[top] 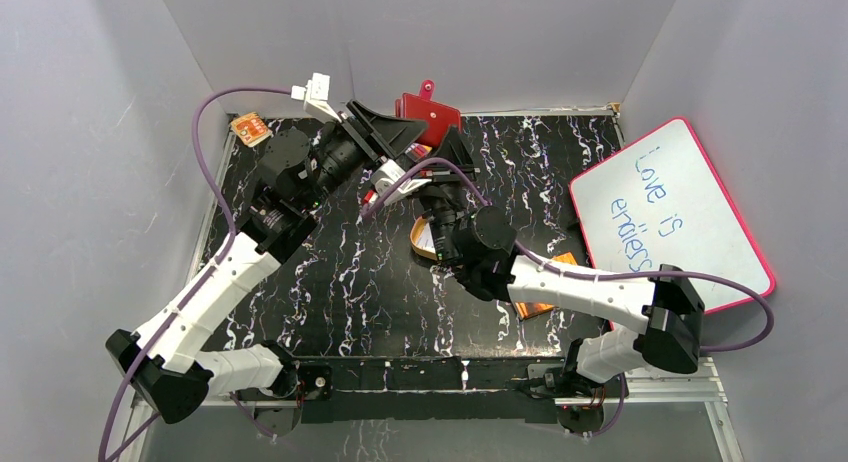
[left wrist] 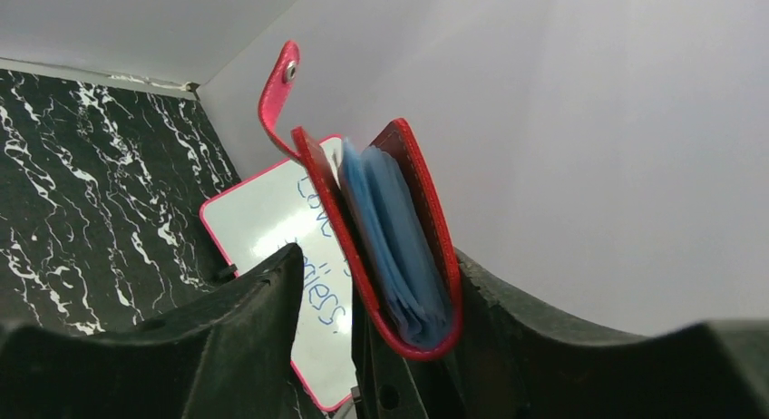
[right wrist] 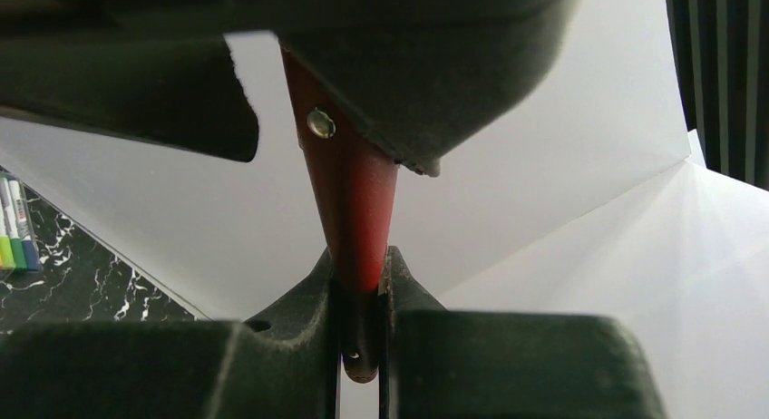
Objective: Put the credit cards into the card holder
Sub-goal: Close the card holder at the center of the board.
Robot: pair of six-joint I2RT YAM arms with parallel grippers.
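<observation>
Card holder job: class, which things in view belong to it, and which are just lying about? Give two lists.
Belong to the job:
- card holder
- right tool, pinching it
- left tool, open around it
- credit cards: none clearly seen

Just lying about:
- whiteboard
- marker pens
- small orange item, far left corner

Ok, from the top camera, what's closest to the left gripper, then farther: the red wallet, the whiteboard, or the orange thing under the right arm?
1. Red wallet, at the left gripper, back.
2. Orange thing, under the right arm, middle.
3. Whiteboard, far right.
</observation>
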